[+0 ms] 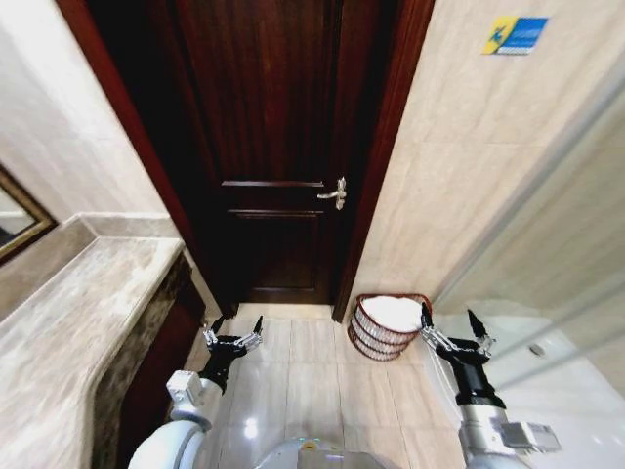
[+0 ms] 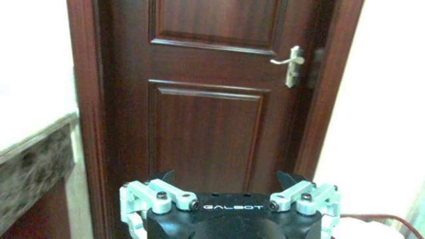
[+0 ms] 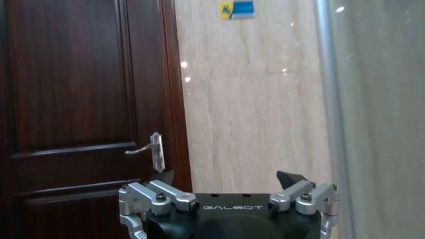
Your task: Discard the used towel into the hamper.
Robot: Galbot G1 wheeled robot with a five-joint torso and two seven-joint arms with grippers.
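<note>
- Two grippers, both spread wide and carrying nothing: left gripper (image 1: 232, 340) low over the floor tiles, right gripper (image 1: 454, 327) just beside the hamper (image 1: 388, 328).
- Hamper stands on the floor by the dark door (image 1: 283, 147), against the wall.
- White towel (image 1: 394, 311) already lies inside the hamper.
- Judgement: the discard looks done; nothing appears left but pulling back.

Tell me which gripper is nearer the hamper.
The right gripper: it hangs open just beside the hamper, which holds something white. The left gripper, also open, is off by the counter.
</note>
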